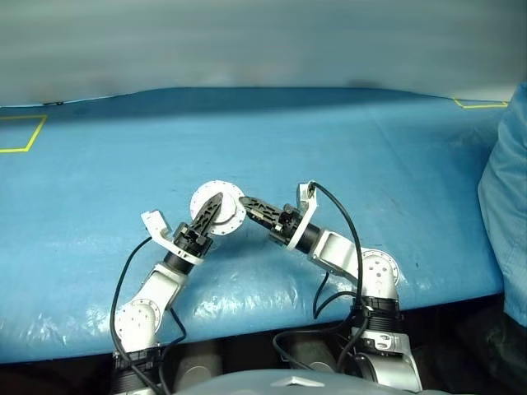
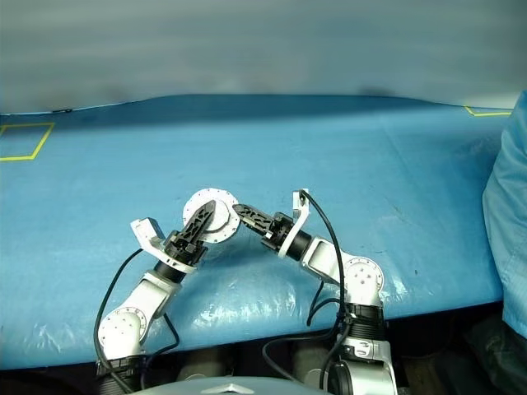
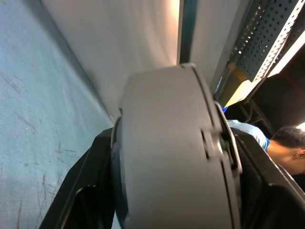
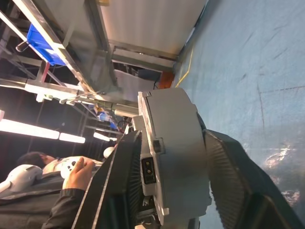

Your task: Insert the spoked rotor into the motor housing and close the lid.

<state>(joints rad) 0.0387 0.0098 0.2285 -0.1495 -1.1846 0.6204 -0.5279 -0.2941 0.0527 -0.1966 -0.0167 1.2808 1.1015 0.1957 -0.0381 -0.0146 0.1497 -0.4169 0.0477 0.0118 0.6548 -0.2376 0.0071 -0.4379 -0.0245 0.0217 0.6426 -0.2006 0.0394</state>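
Observation:
The motor housing (image 1: 226, 195), a round silver drum, is held off the blue table between my two arms, its pale flat face with small rim holes turned up to the head camera. A seam round its rim (image 4: 151, 143) marks a thinner disc, the lid (image 4: 145, 119), sitting flush on one face. My left gripper (image 1: 212, 207) comes from the lower left and is shut on the motor housing (image 3: 171, 157), a black finger (image 3: 81, 191) on each flat face. My right gripper (image 1: 246, 203) reaches the housing (image 4: 176, 152) from the right. The spoked rotor is hidden.
The blue-covered table (image 1: 346, 156) stretches ahead, with yellow tape marks at the far left (image 1: 20, 136) and far right (image 1: 482, 104). A person in pale blue (image 1: 506, 197) stands at the right edge. Another person's hand (image 4: 76, 171) holds a controller in my right wrist camera's view.

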